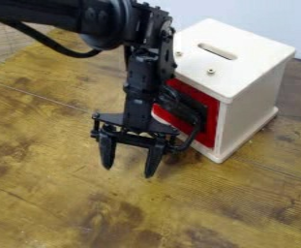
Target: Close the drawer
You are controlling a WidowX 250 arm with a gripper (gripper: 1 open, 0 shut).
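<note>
The red drawer (pixel 199 114) sits inside the cream-white cabinet (pixel 250 89), its red front nearly level with the cabinet's face. Its black wire loop handle (pixel 181 118) sticks out to the left, partly hidden behind my arm. My black gripper (pixel 130 167) hangs fingers-down just in front of the drawer's left side, above the wooden table. The two fingers stand apart with nothing between them, so the gripper is open. One fingertip (pixel 152 170) hovers close to the tabletop.
The cabinet has a slot (pixel 219 48) on top and stands at the right of the wooden table (pixel 62 194). My black arm (pixel 88 21) reaches in from the upper left.
</note>
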